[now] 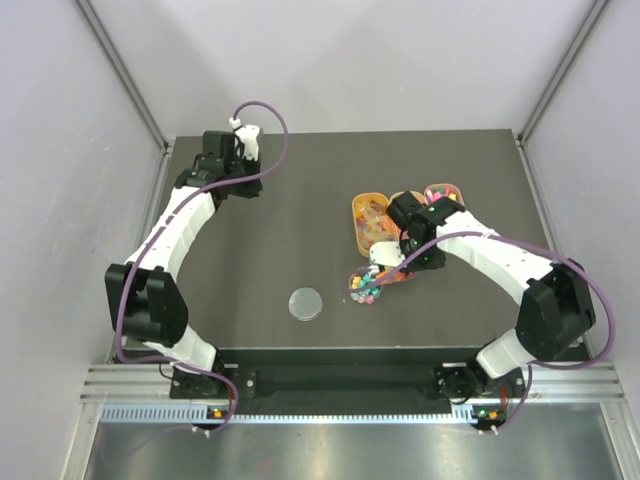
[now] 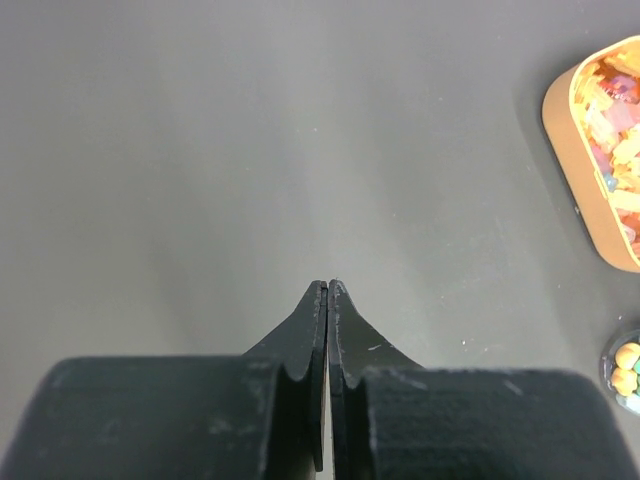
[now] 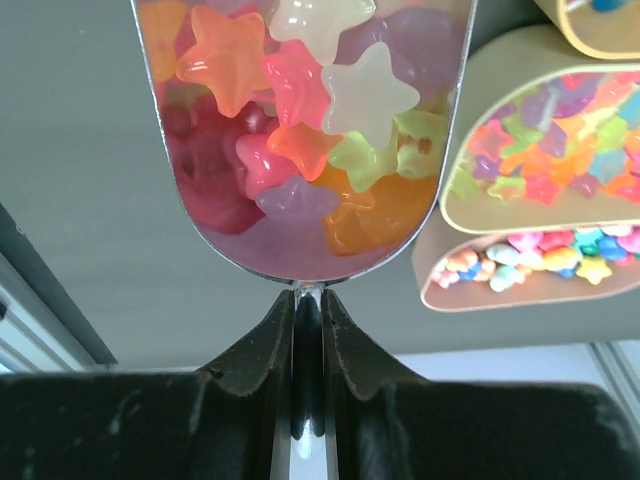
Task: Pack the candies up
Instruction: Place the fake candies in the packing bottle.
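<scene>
At right gripper point(image 3: 308, 296): one scoop point(image 3: 300, 268) of candies point(image 3: 370, 95), handle pinched, bowl pointing away; three trays point(image 1: 356, 215); left gripper point(image 2: 327, 290) pressed together, empty.

Under the left end effector point(image 2: 327, 288) I see the worktop point(image 2: 200, 150). It is dark grey, flat and smooth, with a soft pale shine on it just ahead of the end effector. The light is gentle and even. Plain pale walls stand on three sides, and one side wall point(image 1: 60, 160) rises close to that end effector, just past the worktop's edge. Thin metal posts point(image 1: 120, 70) run up the corners. Far from it, along the worktop's near edge, lies a silver rail point(image 1: 330, 385), then a shiny metal sheet point(image 1: 350, 450).
</scene>
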Robot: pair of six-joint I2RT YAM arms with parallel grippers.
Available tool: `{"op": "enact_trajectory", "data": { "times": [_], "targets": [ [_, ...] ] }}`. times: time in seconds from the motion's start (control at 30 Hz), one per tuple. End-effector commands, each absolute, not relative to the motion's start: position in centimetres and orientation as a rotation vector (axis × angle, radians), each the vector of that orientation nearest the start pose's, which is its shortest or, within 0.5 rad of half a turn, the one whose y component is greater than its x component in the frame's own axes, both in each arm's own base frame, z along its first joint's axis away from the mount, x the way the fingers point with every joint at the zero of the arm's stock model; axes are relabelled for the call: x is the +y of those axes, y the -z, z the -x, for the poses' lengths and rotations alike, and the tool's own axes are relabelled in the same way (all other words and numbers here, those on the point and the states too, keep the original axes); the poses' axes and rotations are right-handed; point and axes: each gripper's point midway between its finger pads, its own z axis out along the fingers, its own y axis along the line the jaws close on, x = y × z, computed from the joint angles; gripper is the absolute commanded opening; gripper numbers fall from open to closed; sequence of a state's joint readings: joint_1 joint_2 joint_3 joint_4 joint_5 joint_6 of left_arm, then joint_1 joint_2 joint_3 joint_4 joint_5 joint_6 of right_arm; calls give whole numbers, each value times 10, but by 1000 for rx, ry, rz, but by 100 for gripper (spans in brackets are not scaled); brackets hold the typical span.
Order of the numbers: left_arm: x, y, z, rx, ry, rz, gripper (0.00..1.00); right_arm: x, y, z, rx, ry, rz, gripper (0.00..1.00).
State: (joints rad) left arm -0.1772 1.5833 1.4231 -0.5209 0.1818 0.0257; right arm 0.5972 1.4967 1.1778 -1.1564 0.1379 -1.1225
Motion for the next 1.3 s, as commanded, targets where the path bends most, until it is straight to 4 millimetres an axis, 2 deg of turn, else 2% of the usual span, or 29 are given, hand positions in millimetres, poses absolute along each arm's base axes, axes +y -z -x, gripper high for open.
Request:
{"op": "enact_trajectory", "data": {
  "times": [0.0, 0.27, 0.47, 0.67, 0.87, 1.17, 1.27],
  "targets": [
    [-107, -228, -430, 2156, 309, -298, 0, 96, -139, -255, 2012, 348, 2313, 0],
    [-103, -223, -433, 2162, 308, -290, 0, 93, -149, -253, 1982, 446, 2365, 0],
    [-104, -221, -437, 2165, 316, -283, 0, 98, -148, -244, 1952, 495, 2400, 0],
    [-107, -218, -437, 2176, 344, -259, 0, 99, -154, -237, 2027, 563, 2429, 0],
    [-109, -224, -435, 2162, 361, -267, 0, 104, -167, -239, 2021, 642, 2439, 0],
    [-109, -229, -429, 2157, 363, -279, 0, 106, -169, -234, 2035, 692, 2452, 0],
    [-116, -234, -424, 2155, 410, -298, 0, 106, -170, -233, 2034, 706, 2444, 0]
  ]
}}
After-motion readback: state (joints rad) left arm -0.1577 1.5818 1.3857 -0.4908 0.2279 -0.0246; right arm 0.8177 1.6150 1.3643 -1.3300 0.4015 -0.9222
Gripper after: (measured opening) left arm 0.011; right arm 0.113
